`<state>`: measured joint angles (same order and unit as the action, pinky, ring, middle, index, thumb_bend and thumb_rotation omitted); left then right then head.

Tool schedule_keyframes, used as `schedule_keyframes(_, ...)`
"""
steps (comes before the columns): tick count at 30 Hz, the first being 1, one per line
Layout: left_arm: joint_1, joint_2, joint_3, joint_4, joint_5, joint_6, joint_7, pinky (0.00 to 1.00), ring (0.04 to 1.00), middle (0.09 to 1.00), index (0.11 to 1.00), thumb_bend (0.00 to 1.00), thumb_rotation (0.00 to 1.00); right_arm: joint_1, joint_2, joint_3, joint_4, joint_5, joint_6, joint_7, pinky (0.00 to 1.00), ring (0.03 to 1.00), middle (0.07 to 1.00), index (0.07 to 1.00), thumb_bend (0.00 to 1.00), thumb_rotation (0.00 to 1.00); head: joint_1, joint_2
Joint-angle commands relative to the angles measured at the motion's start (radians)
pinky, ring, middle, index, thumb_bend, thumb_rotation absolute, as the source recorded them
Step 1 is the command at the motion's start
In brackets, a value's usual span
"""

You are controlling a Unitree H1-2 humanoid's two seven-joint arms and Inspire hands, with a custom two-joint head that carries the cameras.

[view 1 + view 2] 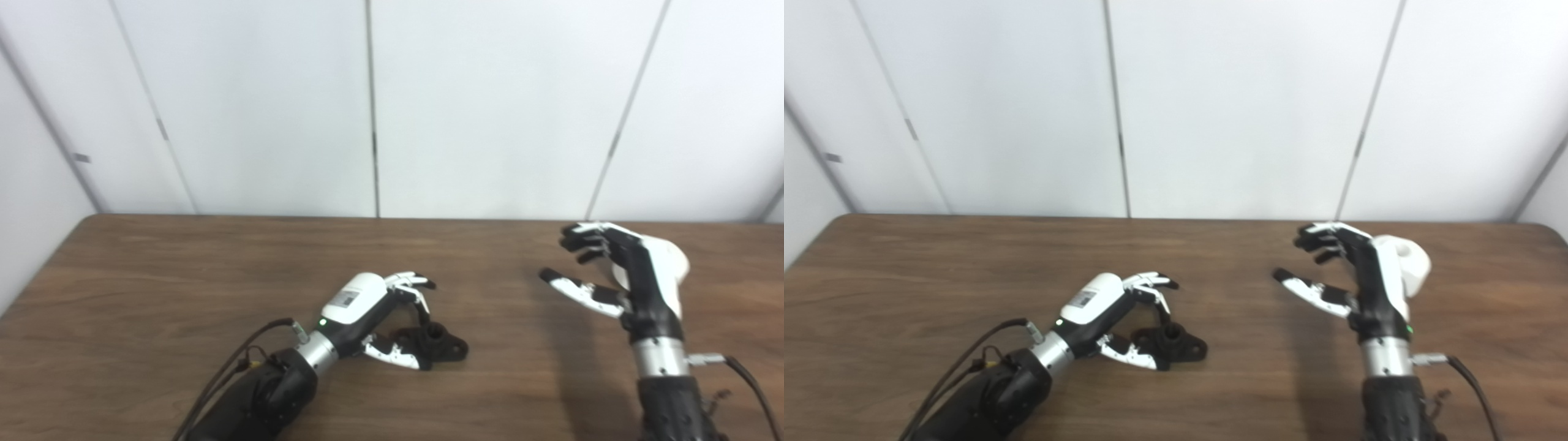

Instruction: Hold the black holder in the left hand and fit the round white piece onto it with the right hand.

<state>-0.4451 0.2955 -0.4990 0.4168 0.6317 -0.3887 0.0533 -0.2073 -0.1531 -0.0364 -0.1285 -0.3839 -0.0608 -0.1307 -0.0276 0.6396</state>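
Nearest the camera, at the bottom left, a dark forearm with a looped black cable [236, 361] rises from the picture's lower edge onto the brown wooden table [153, 294]. It ends in the left hand [376, 318], which lies low over the tabletop with its white back turned up. The thumb reaches forward along the near side of the black holder [438, 346], and the fingers [413, 285] curl down over its far side. The holder sits on the wood, near the middle of the table, with a short upright socket on top and a flat lug pointing right. Thumb and fingertips seem to touch it, but whether they truly grip it cannot be told from either eye.

Further right, bare wood separates the two hands. The right hand [1353, 275] stands upright on its arm, well apart from the holder, with the thumb stretched out to the left and the fingers bent above it, spread and holding nothing.

Behind that hand, the right eye view shows a rounded white shape with a shallow dimple, likely the round white piece [1412, 260], close beside the hand. In the left eye view it merges with the hand's white shell and is hard to separate.
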Motion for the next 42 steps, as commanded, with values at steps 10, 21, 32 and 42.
schedule_keyframes(10, 0.02, 0.005, -0.084, 0.083, 0.163, 0.12, -0.051, 0.71, 0.889, 0.826, 0.483, 0.52, 0.08, -0.053, -0.05, -0.02, -0.075, -0.025, 0.012, 0.01, 0.48, 0.579, 0.654, 0.497, 0.51, 0.14, -0.033, -0.001)
schedule_keyframes(21, 0.016, 0.031, -0.091, 0.097, 0.21, 0.14, -0.043, 0.7, 0.874, 0.815, 0.482, 0.52, 0.08, -0.131, -0.207, -0.041, -0.123, -0.063, 0.089, 0.107, 0.49, 0.603, 0.669, 0.497, 0.51, 0.14, -0.135, -0.036)
schedule_keyframes(32, 0.025, 0.084, -0.083, 0.192, 0.174, 0.029, 0.055, 0.72, 0.867, 0.814, 0.481, 0.52, 0.08, -0.28, -0.435, 0.014, -0.126, -0.176, 0.337, 0.374, 0.69, 0.789, 0.81, 0.751, 0.77, 0.16, -0.398, -0.139)
schedule_keyframes(42, 0.012, 0.109, -0.09, 0.289, 0.166, -0.045, 0.11, 0.73, 0.88, 0.831, 0.482, 0.52, 0.08, -0.375, -0.559, 0.145, -0.043, -0.305, 0.433, 0.576, 0.73, 0.903, 0.91, 0.818, 0.86, 0.27, -0.499, -0.203)
